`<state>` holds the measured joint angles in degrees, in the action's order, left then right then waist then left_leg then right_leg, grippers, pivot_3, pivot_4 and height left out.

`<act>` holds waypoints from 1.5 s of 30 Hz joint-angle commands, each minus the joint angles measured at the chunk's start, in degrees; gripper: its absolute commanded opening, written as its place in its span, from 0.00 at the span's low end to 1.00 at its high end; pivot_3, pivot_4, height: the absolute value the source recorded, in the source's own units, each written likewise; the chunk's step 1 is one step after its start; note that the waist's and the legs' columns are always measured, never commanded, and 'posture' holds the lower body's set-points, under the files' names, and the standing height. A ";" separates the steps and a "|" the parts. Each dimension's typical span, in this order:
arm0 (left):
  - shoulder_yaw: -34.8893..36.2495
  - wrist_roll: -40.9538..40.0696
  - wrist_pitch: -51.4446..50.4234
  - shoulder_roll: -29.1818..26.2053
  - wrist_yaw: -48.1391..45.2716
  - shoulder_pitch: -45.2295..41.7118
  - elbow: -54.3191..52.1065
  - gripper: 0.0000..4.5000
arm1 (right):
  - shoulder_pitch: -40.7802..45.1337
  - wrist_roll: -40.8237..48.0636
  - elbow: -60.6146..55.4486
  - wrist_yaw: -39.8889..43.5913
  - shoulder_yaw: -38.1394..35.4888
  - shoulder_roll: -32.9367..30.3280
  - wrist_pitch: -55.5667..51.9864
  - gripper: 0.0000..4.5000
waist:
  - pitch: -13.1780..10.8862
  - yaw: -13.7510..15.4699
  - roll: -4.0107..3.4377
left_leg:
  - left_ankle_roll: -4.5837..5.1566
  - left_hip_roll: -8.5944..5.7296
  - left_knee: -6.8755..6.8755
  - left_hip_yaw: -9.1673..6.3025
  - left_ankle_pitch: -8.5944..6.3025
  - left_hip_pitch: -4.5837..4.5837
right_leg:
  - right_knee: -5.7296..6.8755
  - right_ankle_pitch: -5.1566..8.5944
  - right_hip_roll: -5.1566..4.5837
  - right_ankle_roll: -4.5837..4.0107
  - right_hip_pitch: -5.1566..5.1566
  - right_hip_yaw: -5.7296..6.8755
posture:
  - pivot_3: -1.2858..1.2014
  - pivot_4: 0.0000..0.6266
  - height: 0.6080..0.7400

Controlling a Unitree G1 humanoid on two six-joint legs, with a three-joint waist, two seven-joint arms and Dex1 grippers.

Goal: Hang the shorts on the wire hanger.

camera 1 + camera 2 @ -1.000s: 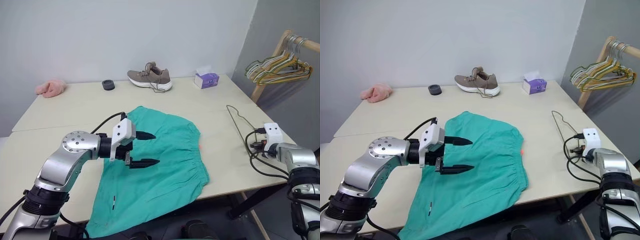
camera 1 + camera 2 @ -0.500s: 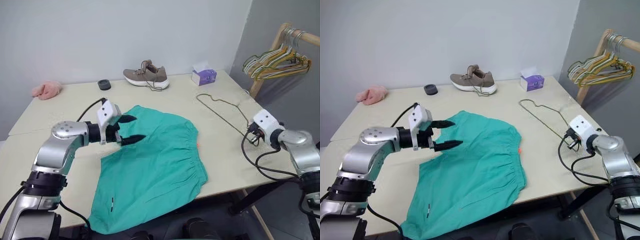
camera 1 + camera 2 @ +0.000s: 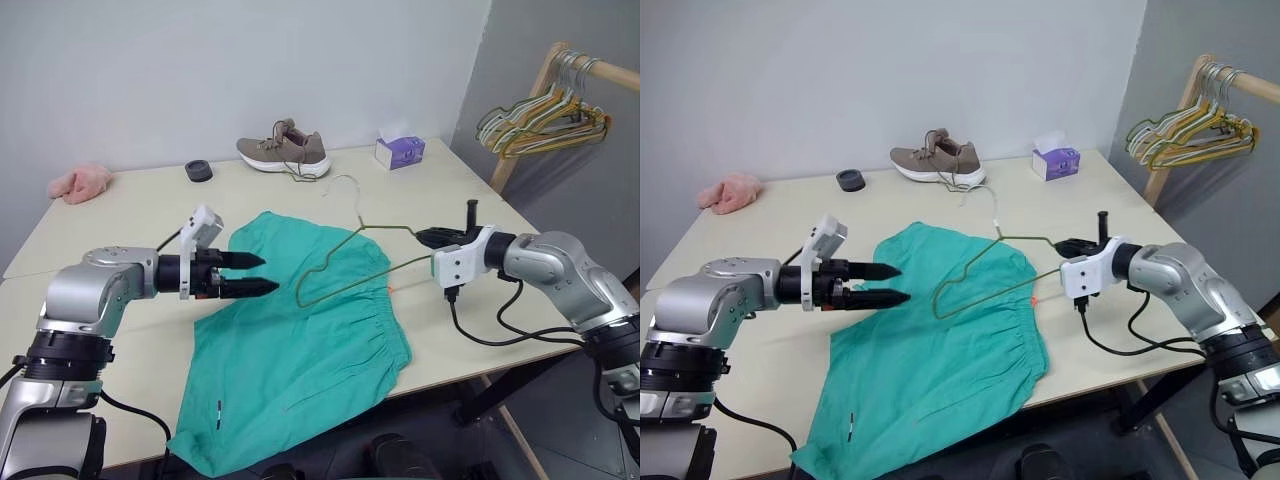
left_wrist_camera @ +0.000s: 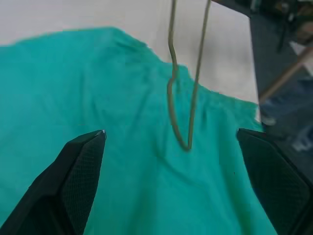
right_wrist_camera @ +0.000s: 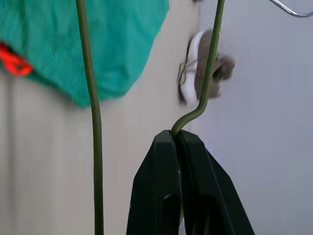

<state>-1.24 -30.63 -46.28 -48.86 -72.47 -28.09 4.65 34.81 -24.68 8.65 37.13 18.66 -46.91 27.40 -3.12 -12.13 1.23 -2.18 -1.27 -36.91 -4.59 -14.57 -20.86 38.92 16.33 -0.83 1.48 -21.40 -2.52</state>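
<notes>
Approx. a third done: right gripper (image 3: 430,238) is clamped tight on the wire hanger (image 3: 345,262), lifted above the shorts (image 3: 300,340), which lie flat on the table (image 3: 130,215), not yet threaded. Left gripper (image 3: 255,274), jaws wide, empty, hovers over the shorts' left edge. Right wrist view adds a red tag (image 5: 13,62) by the shorts' waistband; left wrist view shows hanger's corner low over the shorts.

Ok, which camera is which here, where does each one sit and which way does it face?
Left eye view: on the head, looking forward and down at the table; both arms show, the shorts, the shoe.
Right eye view: its stereo twin, same scene.
Left wrist view: along the open left gripper at the shorts and the wire hanger.
Right wrist view: along the right gripper, jaws shut on the wire hanger, facing the shoe.
Shared: both wrist views see hanger and shorts.
</notes>
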 commanded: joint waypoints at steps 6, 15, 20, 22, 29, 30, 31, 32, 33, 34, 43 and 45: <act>-2.08 -0.99 -0.63 -0.54 -2.25 2.53 -6.30 1.00 | 4.52 2.37 -2.43 0.85 -1.43 4.06 3.21 0.00 | 0.00 0.01 0.00 | 0.00 -0.03 -0.01 -0.01 0.00 0.01 | 0.01 0.00 -0.04 -0.01 0.02 0.01 | 0.43 0.00 1.00; -3.45 -2.10 -1.39 0.03 -2.38 4.88 -9.53 0.96 | 4.96 3.66 -2.62 1.60 -2.14 5.84 2.59 0.00 | 0.00 -0.02 0.00 | 0.00 -0.04 -0.02 0.00 0.00 0.01 | 0.03 0.00 -0.07 -0.02 0.02 0.00 | 0.43 0.00 1.00; -3.72 -1.68 -1.38 -0.22 -2.42 4.90 -9.33 0.67 | 4.65 4.12 -3.12 1.70 -2.19 6.16 2.31 0.00 | 0.00 -0.04 0.00 | 0.00 -0.03 -0.02 -0.01 0.00 0.02 | 0.03 0.00 -0.07 -0.02 0.02 0.01 | 0.43 0.00 1.00; -3.89 -1.51 -1.23 -0.31 -2.50 5.18 -9.50 0.53 | 4.59 4.30 -3.29 1.68 -2.11 6.28 2.15 0.00 | 0.00 -0.04 0.00 | 0.00 -0.04 -0.02 -0.01 0.00 0.02 | 0.03 0.00 -0.06 -0.02 0.02 0.00 | 0.43 0.00 1.00; -3.82 -1.51 -0.80 -0.12 -2.35 6.36 -10.34 0.03 | 3.95 4.90 -4.01 2.37 -2.01 6.56 1.13 0.00 | 0.00 -0.04 0.00 | 0.01 -0.04 -0.02 -0.01 0.00 0.02 | 0.03 0.00 -0.07 -0.02 0.02 0.01 | 0.43 0.00 1.00; -3.80 -1.48 -0.68 -0.09 -2.33 6.44 -10.31 0.01 | 3.81 5.86 -4.10 3.91 -1.47 6.58 0.65 0.00 | 0.00 -0.03 -0.01 | 0.01 -0.04 -0.02 -0.01 0.00 0.02 | 0.03 0.00 -0.07 -0.02 0.02 0.00 | 0.43 0.00 1.00; -3.80 -1.41 -0.50 -0.07 -2.32 6.55 -10.27 0.01 | 3.39 6.40 -4.48 4.81 -1.24 6.50 0.25 0.00 | 0.00 -0.03 0.00 | 0.00 -0.04 -0.02 -0.01 0.00 0.02 | 0.03 0.00 -0.07 -0.02 0.02 0.00 | 0.43 0.00 1.00; -3.79 -1.28 -0.24 -0.06 -2.29 6.68 -10.18 0.01 | 2.96 6.84 -4.94 5.63 -1.07 6.40 -0.10 0.00 | 0.00 0.00 0.00 | 0.01 -0.04 -0.02 -0.02 0.00 0.02 | 0.04 0.00 -0.07 -0.02 0.03 0.02 | 0.43 0.00 1.00; -3.79 -1.19 -0.08 -0.05 -2.26 6.77 -10.13 0.01 | 2.65 7.09 -5.29 6.16 -1.06 6.35 -0.34 0.00 | 0.01 0.03 0.00 | 0.00 -0.04 -0.02 -0.02 0.00 0.02 | 0.03 0.00 -0.07 -0.02 0.03 0.02 | 0.43 0.00 1.00; -3.86 -0.78 0.48 -0.18 -2.25 6.95 -10.02 0.00 | 2.12 7.72 -6.00 6.74 -1.17 6.31 -0.75 0.06 | 0.00 0.04 0.00 | 0.00 -0.04 -0.02 -0.01 0.00 0.02 | 0.03 0.00 -0.08 -0.02 0.03 0.01 | 0.43 0.00 1.00; -4.12 3.74 6.50 -0.45 -1.44 8.36 -8.99 0.00 | -2.78 18.72 -14.75 15.23 -4.31 5.05 -15.23 0.69 | 0.00 0.52 0.00 | 0.00 -0.04 -0.02 -0.02 0.00 0.02 | 0.03 0.00 -0.10 -0.02 0.03 0.02 | 0.43 0.00 1.00; -4.43 5.82 9.51 -0.38 -0.62 8.33 -8.32 0.00 | -3.80 23.33 -17.97 17.91 -6.17 4.17 -23.73 0.84 | 0.01 0.72 0.00 | 0.00 -0.04 -0.03 -0.03 0.00 0.02 | 0.03 0.00 -0.10 -0.02 0.03 0.02 | 0.43 0.00 1.00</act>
<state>-6.37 -26.09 -39.67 -48.93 -73.56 -19.26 -3.68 30.67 -5.51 -5.79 53.12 15.67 -41.85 9.40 -3.11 -11.41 1.24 -2.17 -1.31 -36.94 -4.62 -14.57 -20.84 38.96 16.33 -0.94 1.47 -21.37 -2.50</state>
